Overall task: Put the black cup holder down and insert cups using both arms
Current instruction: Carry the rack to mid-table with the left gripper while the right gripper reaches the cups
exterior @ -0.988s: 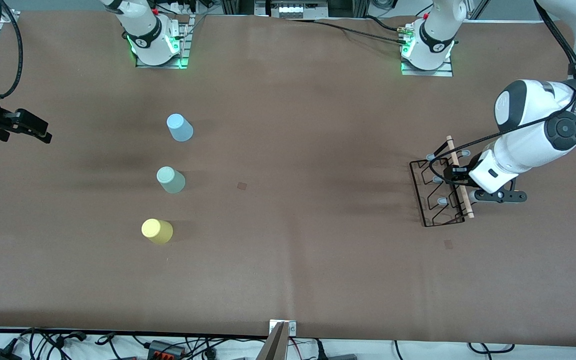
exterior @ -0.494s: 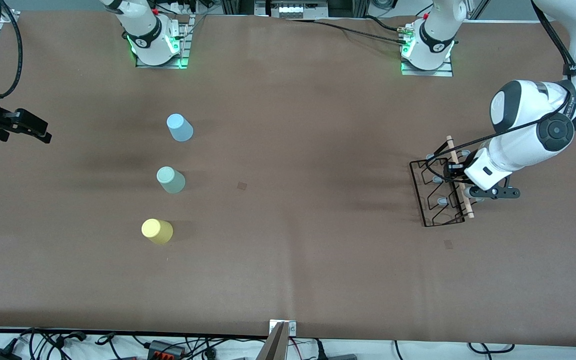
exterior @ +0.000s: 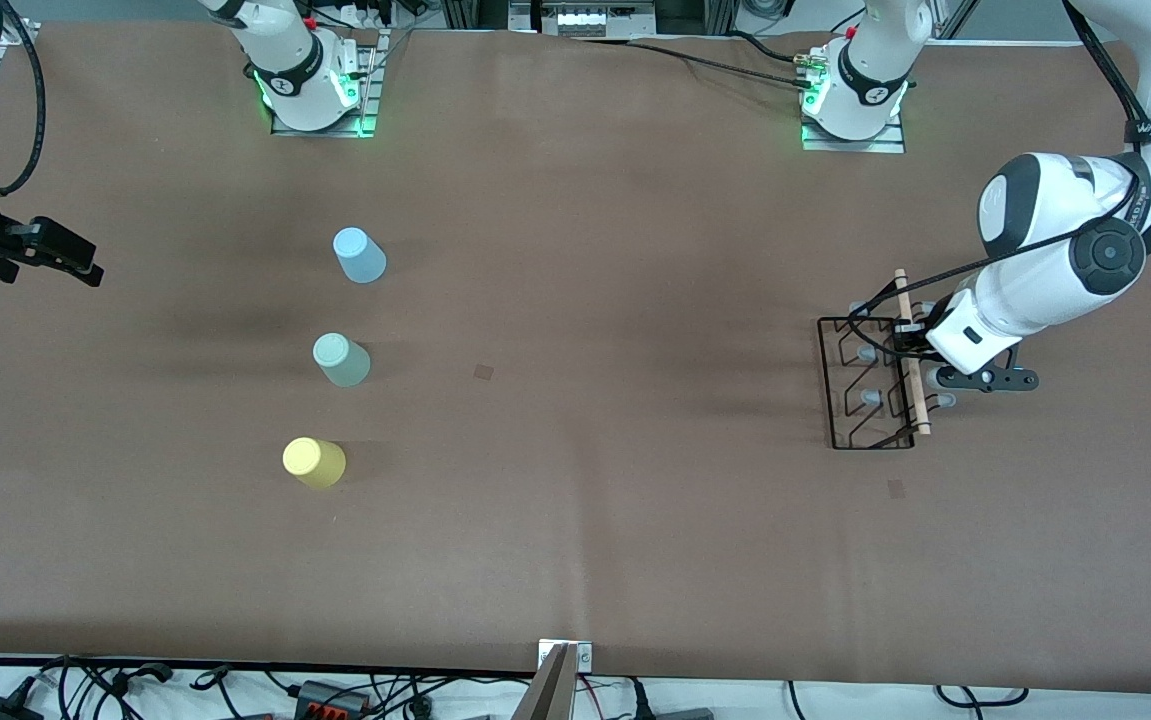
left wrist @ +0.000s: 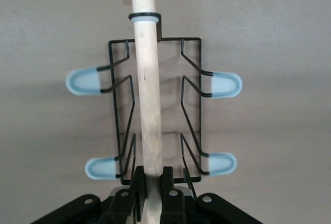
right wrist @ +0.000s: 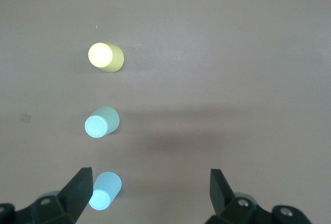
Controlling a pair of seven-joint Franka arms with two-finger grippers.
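My left gripper (left wrist: 151, 195) has its jaws clamped on the black cup holder (exterior: 870, 380), over the bench (exterior: 635, 520) at 3 o'clock. My right gripper (right wrist: 150, 188) waits, jaws wide apart. The cups (exterior: 340, 360) stand at 9 o'clock.

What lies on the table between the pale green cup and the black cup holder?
Only a small dark patch on the brown cover, close to the pale green cup. The remaining stretch to the black cup holder is bare, as the front view shows.
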